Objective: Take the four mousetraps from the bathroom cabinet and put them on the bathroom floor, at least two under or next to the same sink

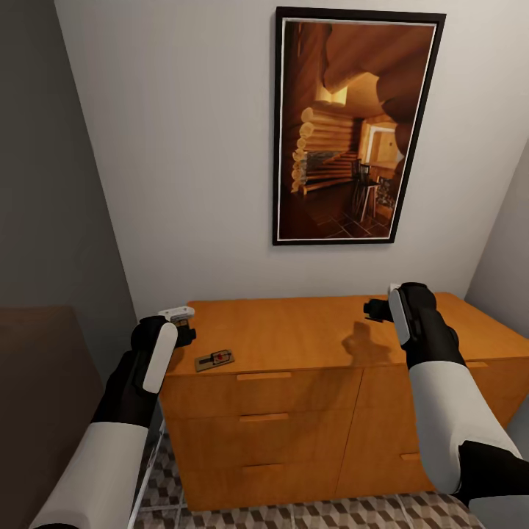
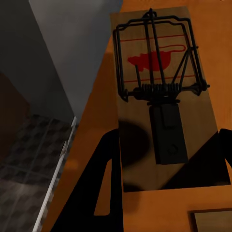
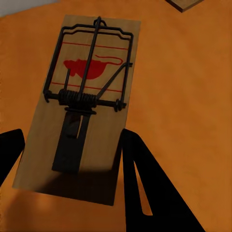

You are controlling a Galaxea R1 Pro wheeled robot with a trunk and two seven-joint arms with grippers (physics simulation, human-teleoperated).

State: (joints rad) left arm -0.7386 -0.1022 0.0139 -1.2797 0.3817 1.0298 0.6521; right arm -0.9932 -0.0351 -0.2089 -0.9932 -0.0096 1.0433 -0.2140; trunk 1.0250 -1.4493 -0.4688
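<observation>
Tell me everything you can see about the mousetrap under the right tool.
The mousetrap is a flat rectangular slab of pale brown wood lying face up on the orange-brown cabinet top. It carries a dark wire frame, a coiled spring across its middle, a dark flat plate below, and a red mouse print between thin red lines. The right tool hangs over it, open, fingers on either side; contact can't be confirmed.

soft even light, sharp renders, dark shadows.

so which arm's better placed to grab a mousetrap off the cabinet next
Close call, but probably the right. In the right wrist view the open right gripper straddles its mousetrap squarely on the cabinet. The left gripper also frames a mousetrap, near the cabinet's left edge.
</observation>
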